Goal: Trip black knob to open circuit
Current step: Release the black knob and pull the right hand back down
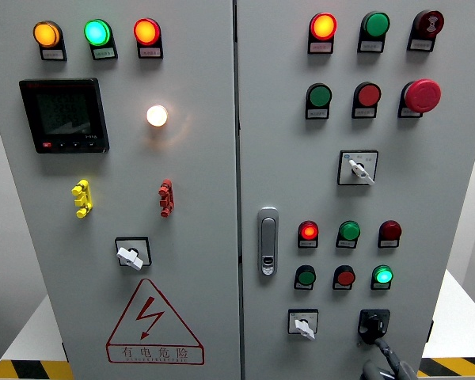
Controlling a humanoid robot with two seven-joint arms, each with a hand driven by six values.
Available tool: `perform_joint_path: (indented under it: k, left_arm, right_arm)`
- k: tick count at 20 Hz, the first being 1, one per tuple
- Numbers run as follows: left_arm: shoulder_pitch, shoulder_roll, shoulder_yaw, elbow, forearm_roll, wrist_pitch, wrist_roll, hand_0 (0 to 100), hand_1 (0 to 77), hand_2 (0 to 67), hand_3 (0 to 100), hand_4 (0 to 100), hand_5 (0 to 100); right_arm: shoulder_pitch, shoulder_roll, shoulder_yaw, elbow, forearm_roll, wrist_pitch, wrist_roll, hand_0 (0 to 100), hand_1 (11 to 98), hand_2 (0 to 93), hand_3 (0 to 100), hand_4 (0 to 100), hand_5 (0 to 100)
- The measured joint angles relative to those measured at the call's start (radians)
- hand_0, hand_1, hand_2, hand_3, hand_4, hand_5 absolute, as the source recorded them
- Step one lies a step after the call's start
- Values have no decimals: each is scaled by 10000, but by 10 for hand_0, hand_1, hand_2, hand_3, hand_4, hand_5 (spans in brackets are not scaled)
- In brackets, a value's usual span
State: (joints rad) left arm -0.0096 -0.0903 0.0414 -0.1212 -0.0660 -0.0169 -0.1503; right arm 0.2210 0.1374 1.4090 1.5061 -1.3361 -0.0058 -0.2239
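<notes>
**Hand at the black knob, bottom right of the panel**

The black knob [374, 324] sits low on the right-hand door of the grey cabinet [222, 158], at the bottom of that door's controls. Taking the knob as the landmark: a white-handled rotary switch [303, 323] is level with it to the left, and a lit green lamp [382, 275] is directly above it. Above and further left stands the chrome door latch [267, 241]. High above the knob, near the door's top right, is the red mushroom button [422, 96]. Well to the knob's left, on the other door, is the red electrical hazard triangle [153, 324].

The right hand [386, 360] comes up from the bottom edge just below the knob, a dark finger [382, 346] reaching to the knob's lower side and apparently touching it. Most of the hand is cut off by the frame, so whether it grips the knob or only rests against it cannot be told.
</notes>
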Motion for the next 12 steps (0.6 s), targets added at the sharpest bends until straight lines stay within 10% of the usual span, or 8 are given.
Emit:
perform_joint_path:
  k: [9,12]
  left_arm:
    - [1,0,0,0,0,0,0,0,30,129,213,66,15]
    - [1,8,0,0,0,0,0,0,30,129,213,66,15]
  right_arm:
    - [-55,36,2,-4,-90,-49,57,1000,556,48,906,1000,1000]
    - [-61,-55,53,-23,-123,-49,63,1000,556,47,905,1000,1000]
